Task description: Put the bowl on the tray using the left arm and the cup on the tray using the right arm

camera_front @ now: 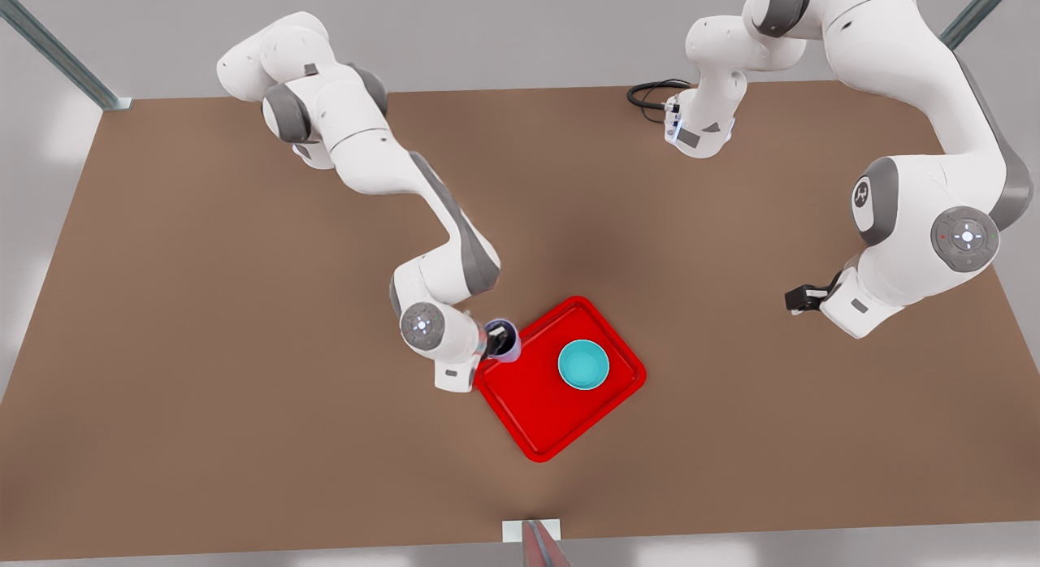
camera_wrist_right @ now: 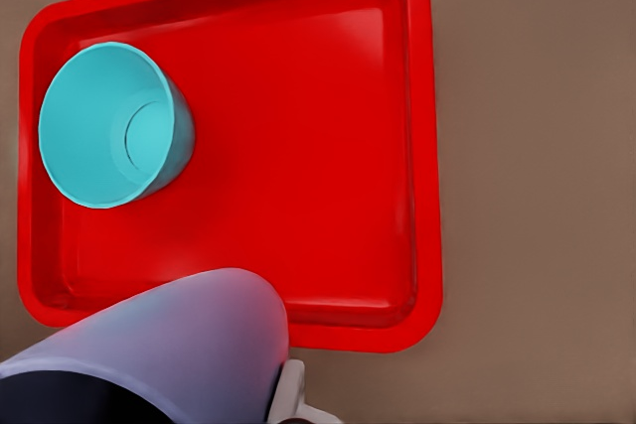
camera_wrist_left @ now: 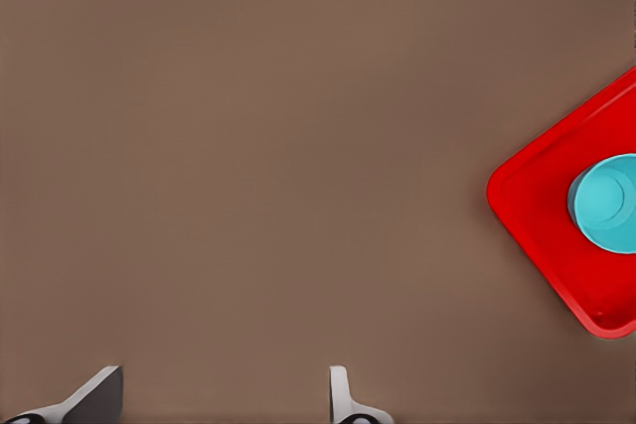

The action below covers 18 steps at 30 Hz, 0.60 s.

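Your right tool (camera_front: 501, 339) sits at the tray's (camera_front: 536, 425) 9 o'clock edge in the front view, clenched on the cup (camera_front: 505, 341). In the right wrist view the cup (camera_wrist_right: 169, 345) overlaps the tray's near rim (camera_wrist_right: 358, 330), so it looks carried in the air and not yet set down. That grip makes sense: the cup has to clear the raised rim before you lower it.

The bowl (camera_front: 583, 365) sits upright on the tray, toward its 2 o'clock side, well apart from the cup. That leaves bare red floor (camera_wrist_right: 298, 146) for the cup, so the bowl half reads as done.

Your left tool (camera_front: 800, 299) waits off at 3 o'clock over bare surface (camera_front: 244, 307), released; both fingers (camera_wrist_left: 94, 396) stand spread, holding nothing.
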Each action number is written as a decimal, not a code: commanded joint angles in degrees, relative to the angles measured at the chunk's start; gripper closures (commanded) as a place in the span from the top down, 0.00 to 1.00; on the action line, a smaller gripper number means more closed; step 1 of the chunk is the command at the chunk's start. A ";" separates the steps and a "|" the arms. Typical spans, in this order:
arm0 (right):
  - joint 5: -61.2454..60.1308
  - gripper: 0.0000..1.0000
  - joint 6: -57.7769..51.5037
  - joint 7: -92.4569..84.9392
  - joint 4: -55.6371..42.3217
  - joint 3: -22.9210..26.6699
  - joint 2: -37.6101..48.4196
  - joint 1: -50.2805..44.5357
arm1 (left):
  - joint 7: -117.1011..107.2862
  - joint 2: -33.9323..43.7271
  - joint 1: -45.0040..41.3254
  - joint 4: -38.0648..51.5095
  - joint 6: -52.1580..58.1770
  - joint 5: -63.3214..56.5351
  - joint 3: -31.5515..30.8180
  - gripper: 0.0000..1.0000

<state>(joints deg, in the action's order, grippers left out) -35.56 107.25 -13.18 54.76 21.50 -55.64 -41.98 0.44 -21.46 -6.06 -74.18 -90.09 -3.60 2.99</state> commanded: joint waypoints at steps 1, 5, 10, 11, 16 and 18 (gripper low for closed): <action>0.23 0.21 0.33 0.09 0.00 0.38 0.01 0.15 | 0.00 0.01 -0.01 0.00 0.01 -0.01 0.00 1.00; 0.23 0.21 4.90 0.00 -0.09 1.87 -1.31 1.20 | 0.00 0.01 -0.01 0.00 0.01 -0.01 0.00 1.00; 0.14 0.21 9.47 0.00 -0.70 2.40 -4.12 1.46 | -0.09 -0.08 -0.01 0.00 0.09 -0.01 0.00 1.00; 0.14 0.21 9.39 0.00 -0.62 2.32 -4.21 1.46 | -0.09 0.01 -0.01 0.00 0.09 -0.01 0.00 1.00; -4.69 0.21 8.94 0.18 -0.62 0.73 -4.04 1.20 | -0.18 0.01 -0.01 -0.09 0.09 0.08 -0.09 1.00; -4.69 0.21 9.21 0.18 -0.62 0.12 -4.12 1.20 | -0.18 0.01 -0.01 0.00 0.09 0.08 0.00 1.00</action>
<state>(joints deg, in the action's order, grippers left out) -40.91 116.49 -13.38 54.30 21.57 -59.85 -40.79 0.26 -21.53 -6.07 -74.18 -90.00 -3.53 2.99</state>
